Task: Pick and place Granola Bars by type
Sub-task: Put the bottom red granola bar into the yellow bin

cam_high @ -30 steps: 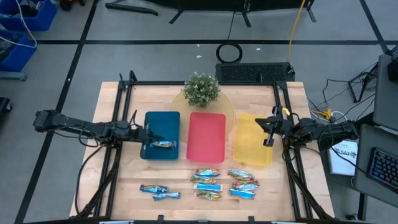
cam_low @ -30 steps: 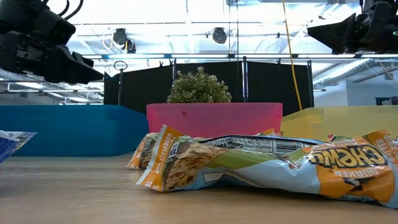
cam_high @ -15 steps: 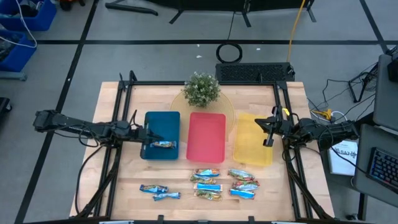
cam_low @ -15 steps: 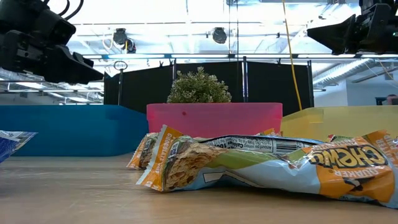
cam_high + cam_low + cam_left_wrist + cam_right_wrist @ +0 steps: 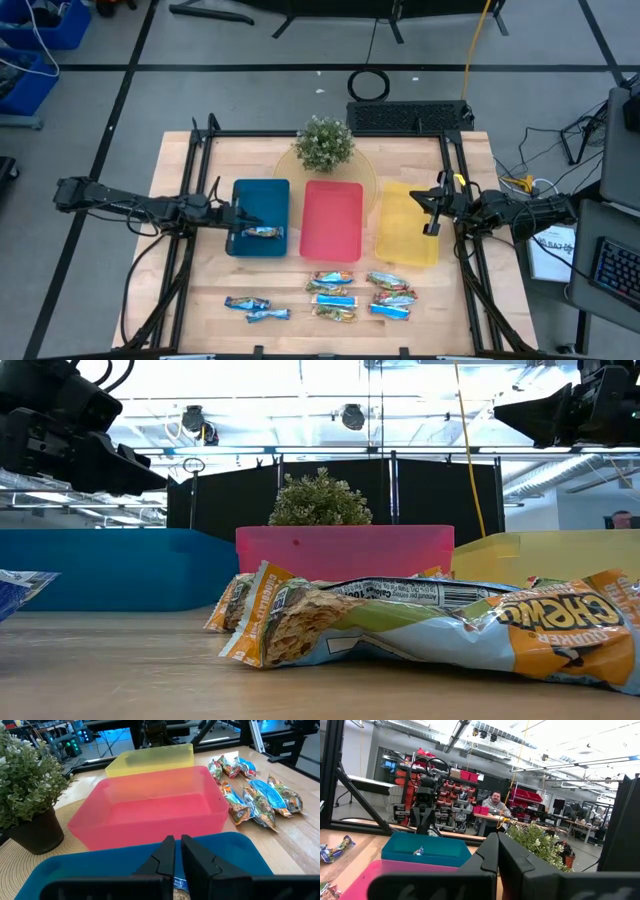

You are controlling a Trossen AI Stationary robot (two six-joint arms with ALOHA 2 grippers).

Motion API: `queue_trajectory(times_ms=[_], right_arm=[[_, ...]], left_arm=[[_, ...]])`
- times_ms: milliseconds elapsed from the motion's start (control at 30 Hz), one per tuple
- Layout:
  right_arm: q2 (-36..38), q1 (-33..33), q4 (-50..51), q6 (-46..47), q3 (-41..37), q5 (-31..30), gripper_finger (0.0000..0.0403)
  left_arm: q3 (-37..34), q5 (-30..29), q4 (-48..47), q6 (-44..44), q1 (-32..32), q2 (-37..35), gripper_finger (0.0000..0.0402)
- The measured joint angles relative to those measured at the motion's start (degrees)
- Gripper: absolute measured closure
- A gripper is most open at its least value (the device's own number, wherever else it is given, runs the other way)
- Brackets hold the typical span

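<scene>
Granola bars (image 5: pixel 350 296) still crowd the table's near edge: a cluster in front of the red tray (image 5: pixel 332 219) and two more (image 5: pixel 256 309) to the left, most lying long axis across the table. Farther back, one bar (image 5: pixel 263 232) lies crosswise in the blue tray (image 5: pixel 258 203), so sorting looks barely begun. The left gripper (image 5: pixel 236 217) hovers above it, fingers barely parted, pinching nothing visible. The right gripper (image 5: pixel 431 210) waits pressed together over the yellow tray (image 5: pixel 408 240).

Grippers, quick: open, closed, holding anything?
Left end effector: above the blue tray, fingers a narrow slit apart over a bar; grip cannot be told.
Right end effector: closed, empty, over the yellow tray.
</scene>
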State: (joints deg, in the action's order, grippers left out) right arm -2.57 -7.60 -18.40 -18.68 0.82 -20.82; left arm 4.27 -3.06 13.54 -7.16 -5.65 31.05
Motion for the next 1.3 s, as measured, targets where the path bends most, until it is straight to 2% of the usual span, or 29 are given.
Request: queue_trajectory(times_ms=[500,633,733,867,933,1000,1100,1200,1300], right_arm=[[0.0,0.0,1.2,1.3,0.0,1.6,0.0403],[0.0,0.0,2.1,4.6,0.0,1.7,0.0403],[0.0,0.0,3.2,7.9,0.0,6.4,0.0403],[-0.1,0.0,-1.4,9.9,1.0,14.8,0.0403],[-0.9,0.0,-1.2,10.3,2.7,14.8,0.0403],[-3.0,-0.1,1.0,8.3,4.3,13.2,0.0403],[-10.0,-1.3,0.9,4.1,9.0,9.6,0.0403],[-20.3,-3.9,2.7,1.4,14.6,4.6,0.0403],[-32.5,-8.4,5.2,-1.4,22.4,-2.1,0.0403]], left_arm=[[0.0,-0.1,-0.4,1.7,0.0,0.0,0.0362],[0.0,-0.1,-0.5,1.8,0.0,0.0,0.0362],[0.0,-0.1,-0.2,1.7,0.0,0.0,0.0362],[0.0,-0.1,0.6,1.9,0.0,0.0,0.0362],[0.0,-0.1,1.7,1.7,0.0,0.0,0.0362],[0.0,-0.2,3.1,1.3,0.0,0.0,0.0362],[0.0,-1.4,4.2,1.9,0.0,0.0,0.0362],[0.0,-3.2,4.3,2.4,0.0,0.0,0.0362],[0.0,-7.7,4.4,2.5,0.0,0.0,0.0362]])
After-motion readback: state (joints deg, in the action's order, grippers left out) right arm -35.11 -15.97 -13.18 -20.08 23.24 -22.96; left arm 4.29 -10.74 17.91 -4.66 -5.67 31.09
